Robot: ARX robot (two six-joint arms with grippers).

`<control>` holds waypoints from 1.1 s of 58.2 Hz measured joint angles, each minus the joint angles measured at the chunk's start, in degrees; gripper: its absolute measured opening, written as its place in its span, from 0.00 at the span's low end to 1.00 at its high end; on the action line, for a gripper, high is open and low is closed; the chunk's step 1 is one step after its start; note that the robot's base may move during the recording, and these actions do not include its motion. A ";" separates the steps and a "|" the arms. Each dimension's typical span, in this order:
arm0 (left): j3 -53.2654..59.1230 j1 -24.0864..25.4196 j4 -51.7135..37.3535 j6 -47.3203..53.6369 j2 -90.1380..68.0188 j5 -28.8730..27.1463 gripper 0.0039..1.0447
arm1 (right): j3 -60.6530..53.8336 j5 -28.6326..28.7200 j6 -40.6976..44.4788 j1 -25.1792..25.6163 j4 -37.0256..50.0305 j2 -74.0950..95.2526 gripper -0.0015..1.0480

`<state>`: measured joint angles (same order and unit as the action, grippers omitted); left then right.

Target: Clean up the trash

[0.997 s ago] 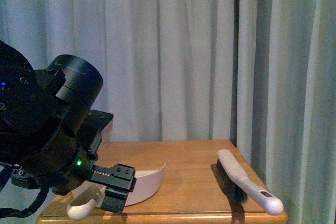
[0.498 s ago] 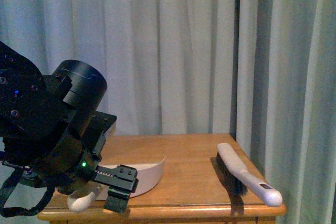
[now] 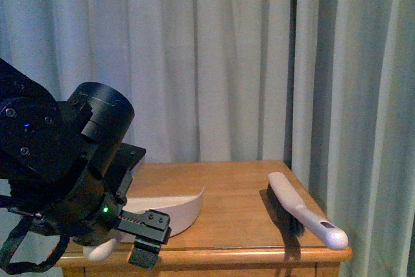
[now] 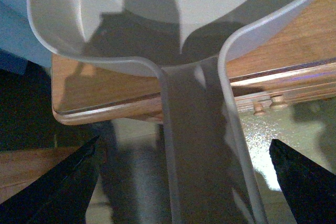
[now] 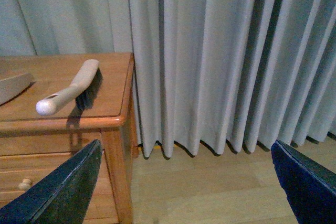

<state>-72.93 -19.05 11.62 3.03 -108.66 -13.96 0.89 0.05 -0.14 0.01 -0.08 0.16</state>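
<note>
At the table's (image 3: 240, 189) front edge, on its left side, the left gripper (image 4: 185, 148) hangs with its jaws spread wide. Its dark fingers (image 4: 58, 182) stand either side of the dustpan's handle (image 4: 202, 192) and apart from it, closed on nothing. That pale handle juts out past the table's front edge, and its rounded end shows just below the black bulk of the left arm (image 3: 58, 173). Out past the table's front right corner the right gripper (image 5: 186, 145) is also spread wide and holds nothing, with only wooden floor (image 5: 210, 192) between its fingers. From there the table's front face shows a drawer with a small round knob (image 5: 23, 184). On the tabletop, the dustpan (image 3: 178, 212) rests on the left half, its curved white wall rising toward the table's middle. The brush (image 3: 301, 215) lies well apart from it along the table's right side, with a white back and dark bristles. The brush handle runs toward the front right corner and its tip reaches the edge there. Behind the table and past its right side hangs a pale grey-green curtain (image 3: 214, 63) in long folds, reaching down to the floor. Where the trash lies cannot be told — none of these views makes it out.
</note>
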 joint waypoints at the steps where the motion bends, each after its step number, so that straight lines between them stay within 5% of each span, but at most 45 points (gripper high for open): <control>1: 0.00 0.00 0.00 0.20 0.00 0.00 0.91 | 0.00 0.00 0.00 0.00 0.00 0.00 0.93; 24: 0.31 0.33 -1.25 1.51 0.11 0.37 0.28 | 0.00 -0.02 0.00 0.00 0.00 0.00 0.93; 36: 3.76 0.48 -5.79 2.84 2.80 0.33 0.27 | 0.00 0.00 0.00 0.00 0.00 0.00 0.93; 64: 29.35 3.41 -37.35 8.90 36.44 5.77 0.27 | 0.00 0.00 0.00 0.00 0.00 0.00 0.93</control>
<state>-43.57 -15.64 -25.74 11.92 -72.23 -8.19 0.89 0.05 -0.14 0.01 -0.08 0.16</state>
